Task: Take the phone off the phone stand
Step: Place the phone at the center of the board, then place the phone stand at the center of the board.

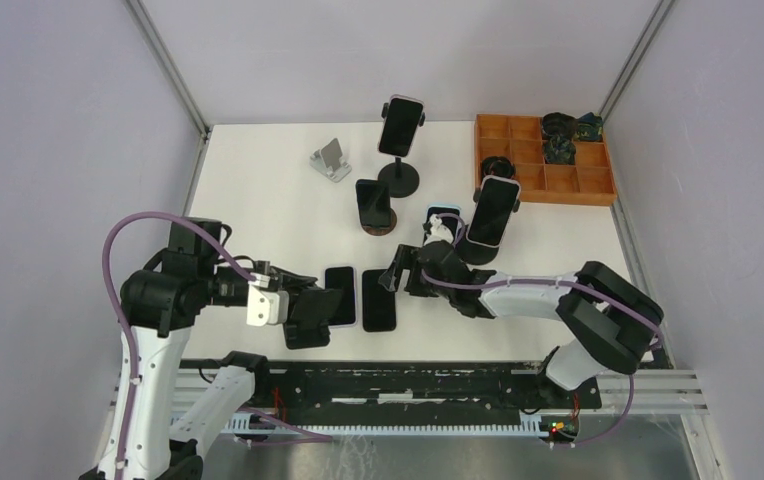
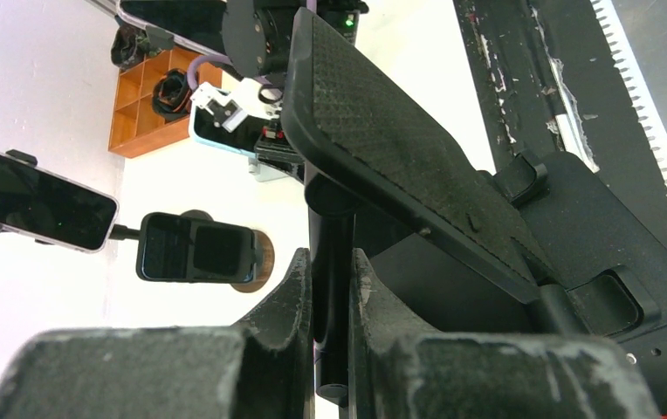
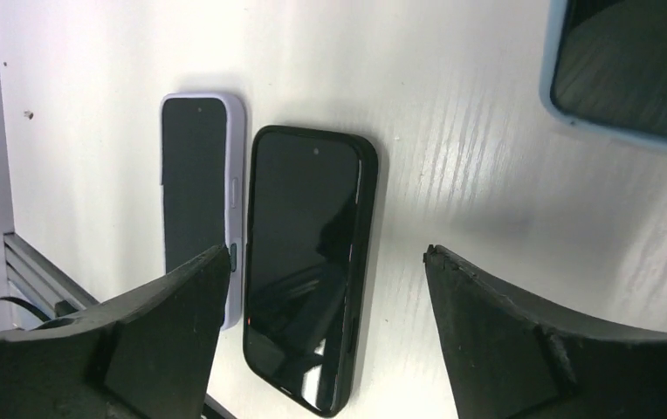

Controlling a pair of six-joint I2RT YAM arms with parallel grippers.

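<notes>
Two handsets lie flat side by side, a black-cased phone (image 3: 308, 271) and a lilac-cased phone (image 3: 195, 201), beneath the spread, empty right gripper (image 3: 323, 257), while the left gripper (image 2: 330, 266) pinches the bare black phone stand (image 2: 400, 148) by its post, so removal looks complete.

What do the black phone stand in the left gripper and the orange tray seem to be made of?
The phone stand: probably moulded black plastic, matte; its plate shows a fine pebbled grain. Coated metal is possible. The orange tray: likely plastic, dull finish; even colour and thin straight dividers, but too small to be sure.
</notes>
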